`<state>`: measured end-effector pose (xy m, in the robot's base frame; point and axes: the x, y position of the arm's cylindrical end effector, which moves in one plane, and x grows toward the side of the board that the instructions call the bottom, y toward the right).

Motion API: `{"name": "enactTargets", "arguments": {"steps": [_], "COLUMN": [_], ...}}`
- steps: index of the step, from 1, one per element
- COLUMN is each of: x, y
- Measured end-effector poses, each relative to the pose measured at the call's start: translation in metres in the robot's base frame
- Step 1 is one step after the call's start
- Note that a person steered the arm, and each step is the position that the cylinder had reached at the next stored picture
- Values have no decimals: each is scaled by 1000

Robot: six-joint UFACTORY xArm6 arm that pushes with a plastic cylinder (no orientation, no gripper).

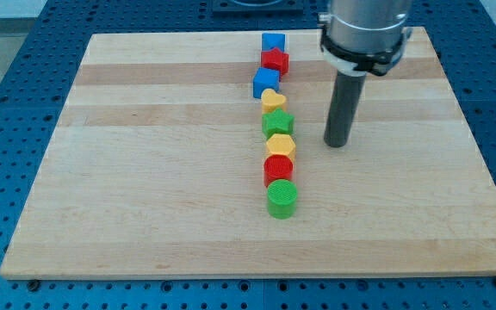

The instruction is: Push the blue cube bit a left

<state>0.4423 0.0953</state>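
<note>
The blue cube (265,83) sits third from the top in a column of blocks near the board's middle. Above it are a red star block (275,60) and a small blue block (273,41). Below it come a yellow heart block (273,101), a green star block (277,123), a yellow hexagon block (280,145), a red cylinder (278,169) and a green cylinder (282,198). My tip (337,143) rests on the board to the right of the yellow hexagon block, lower right of the blue cube, touching no block.
The wooden board (145,172) lies on a blue perforated table (7,103). The rod's grey mount (364,26) hangs over the board's upper right.
</note>
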Motion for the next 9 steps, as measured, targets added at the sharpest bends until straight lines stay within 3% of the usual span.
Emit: {"name": "enactTargets", "arguments": {"steps": [5,7,9], "x": [11,65,68], "y": [-5,-8,26]}}
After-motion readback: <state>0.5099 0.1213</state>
